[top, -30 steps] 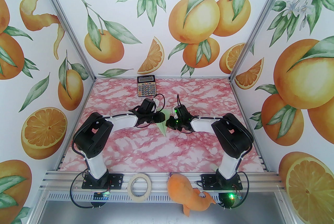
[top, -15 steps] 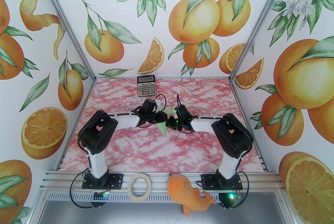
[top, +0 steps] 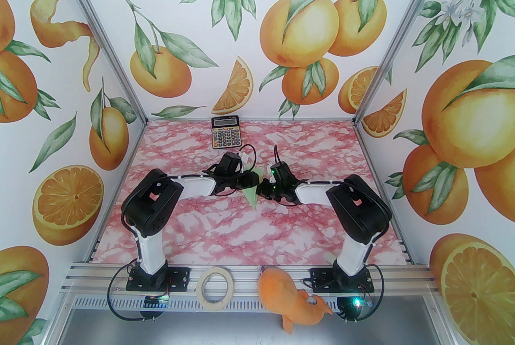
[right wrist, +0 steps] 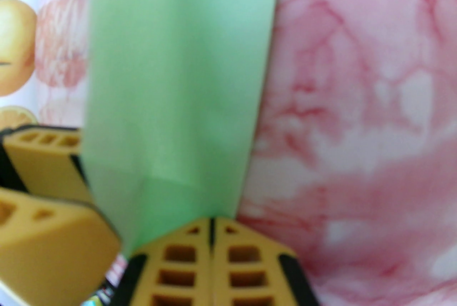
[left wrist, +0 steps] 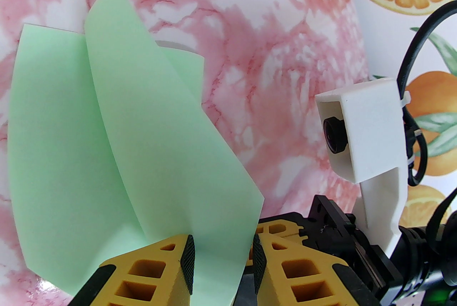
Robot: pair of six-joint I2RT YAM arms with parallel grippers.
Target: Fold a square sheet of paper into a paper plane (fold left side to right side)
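Mid-worktop, both arms reach inward and meet over the paper plane (top: pixel 252 196), a pale green folded piece, narrow, with its point aimed at the near edge. It sits roughly centred on the pink marbled worktop (top: pixel 241 231), between the two claws, wider end up among the fingers. Left claw (left wrist: pixel 223 254): jaws partway apart, black pads facing each other, a green flap running down through the gap. The pads straddle the paper, and I cannot tell if either presses on it. From the left wrist the paper shows as overlapping flaps fanning away from the fingers, a long crease between them and a shadow on the marble under the far flap. Right claw (right wrist: pixel 211 222): fingers drawn together, tips meeting along a thin seam, right at the near edge of the green paper. That view is blurred, so I cannot tell whether a layer is nipped between the tips. The right arm's white camera housing (left wrist: pixel 364 129) hangs near the paper's right corner. Calculator (top: pixel 225 132) lies at the far edge, well apart from the claws. Roll of beige tape (top: pixel 201 289) and orange plush toy (top: pixel 281 291) rest on the metal rail by the arm bases.
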